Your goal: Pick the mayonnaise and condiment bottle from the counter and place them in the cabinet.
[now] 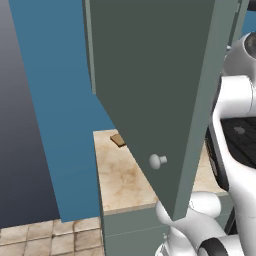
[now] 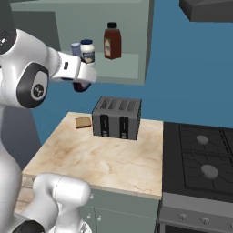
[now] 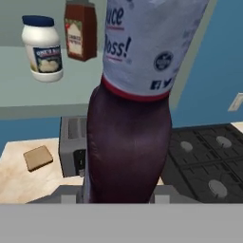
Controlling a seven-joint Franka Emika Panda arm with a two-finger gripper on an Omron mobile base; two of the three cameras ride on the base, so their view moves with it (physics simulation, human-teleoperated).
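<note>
Condiment bottle [image 3: 130, 142]: dark maroon body, white printed label on its upper part, close against the hand camera and clamped in the gripper [image 3: 118, 197], whose jaws are shut against its lower sides; in the right base view the bottle [image 2: 82, 86] is raised in front of the open cabinet [image 2: 132, 27], well above the tabletop [image 2: 100, 159]. Mayonnaise [image 2: 87, 51]: white jar, dark blue lid, upright on the cabinet shelf [image 2: 123, 66]. Brown bottle [image 2: 112, 42]: dark cap, pale label, upright on the same shelf, just to the right of the mayonnaise. Toaster [image 2: 117, 118]: dark grey, four slots, at the back of the tabletop. Slice of bread [image 2: 83, 121]: flat on the tabletop, just left of the toaster. Stove [image 2: 200, 154]: black, adjoining the tabletop's right edge. Cabinet door [image 1: 155, 90]: grey-green, swung open, small round whitish knob [image 1: 157, 161] near its lower edge.
</note>
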